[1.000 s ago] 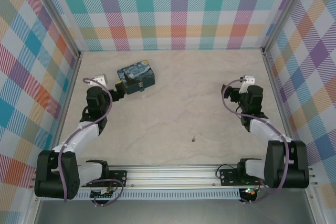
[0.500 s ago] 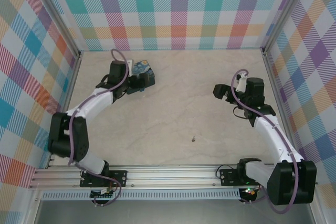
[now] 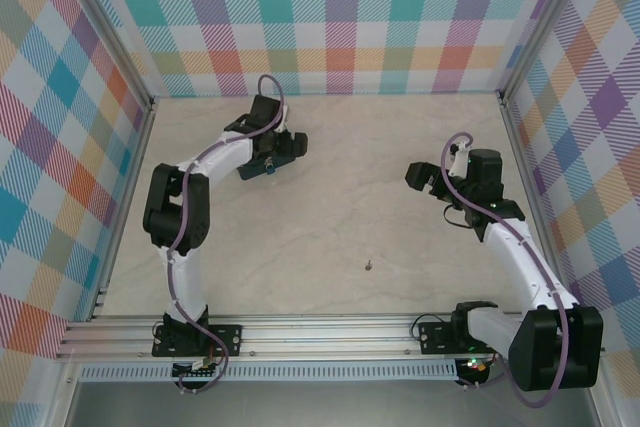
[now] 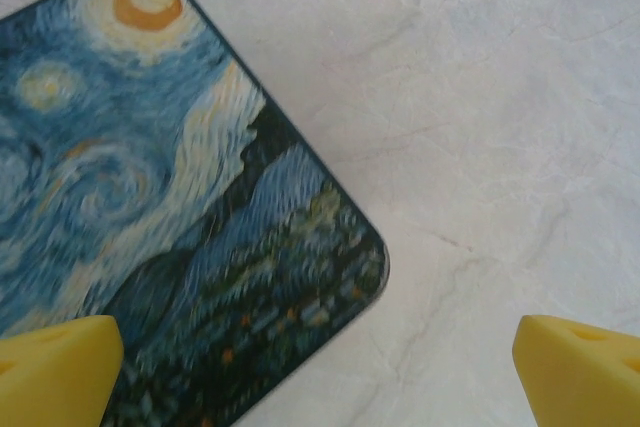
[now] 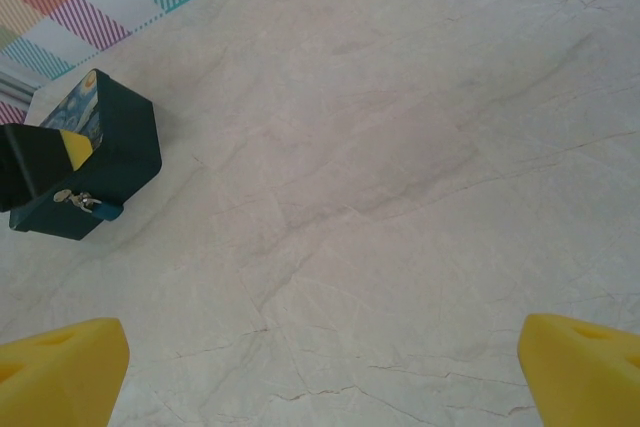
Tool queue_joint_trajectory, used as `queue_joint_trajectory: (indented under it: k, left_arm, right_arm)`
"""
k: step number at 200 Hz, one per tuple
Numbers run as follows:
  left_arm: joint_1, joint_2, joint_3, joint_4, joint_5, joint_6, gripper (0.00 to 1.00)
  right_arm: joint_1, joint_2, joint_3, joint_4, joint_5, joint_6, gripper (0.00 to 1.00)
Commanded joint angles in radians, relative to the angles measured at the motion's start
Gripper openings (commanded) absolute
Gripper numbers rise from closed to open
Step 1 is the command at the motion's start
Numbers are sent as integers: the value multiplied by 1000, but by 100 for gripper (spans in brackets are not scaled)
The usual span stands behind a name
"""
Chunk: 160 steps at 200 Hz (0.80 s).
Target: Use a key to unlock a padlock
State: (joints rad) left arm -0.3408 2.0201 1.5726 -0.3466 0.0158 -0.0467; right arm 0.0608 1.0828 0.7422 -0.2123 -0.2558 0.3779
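Note:
The tiny padlock (image 5: 86,202) hangs on the front side of the blue swirly-painted tin box (image 5: 118,152), and from above the padlock (image 3: 268,165) is a small speck at the tin's near edge. The key (image 3: 369,267) lies alone on the table, near the front and middle. My left gripper (image 3: 288,145) hovers over the tin's right corner, open. In its wrist view the left gripper (image 4: 315,382) has yellow fingertips (image 4: 55,367) wide apart above the tin lid (image 4: 150,197). My right gripper (image 3: 420,177) is open over bare table at the right, nothing between the right gripper's (image 5: 320,382) fingers.
Checked walls (image 3: 330,17) close the table on three sides. The marble-look tabletop (image 3: 330,207) lies bare between the tin and the key. The arm bases stand on a metal rail (image 3: 320,332) at the near edge.
My left arm has swung from the left side toward the back and now reaches over the tin. The right arm stretched forward a little, then held still.

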Motion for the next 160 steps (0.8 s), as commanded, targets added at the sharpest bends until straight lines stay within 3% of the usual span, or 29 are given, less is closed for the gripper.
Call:
queue_joint_trajectory:
  k: [1,65,116,160]
  left_arm:
    - [-13,45,77,-61,-10,34,100]
    - [-42,109,163,-147,-20,65,100]
    - [-84,39,34,-116,-35,40,100]
    - [-171,-70,-112,-65,-97,-31,100]
  right_arm:
    - [9,-1,-7,-14,-20,-15,100]
    - [9,2,-11,-30,-14,-27,100]
    - [9,-5,-9,-34,-16,-24,100]
    - [9,-6,-15,-36,-16,-19,100]
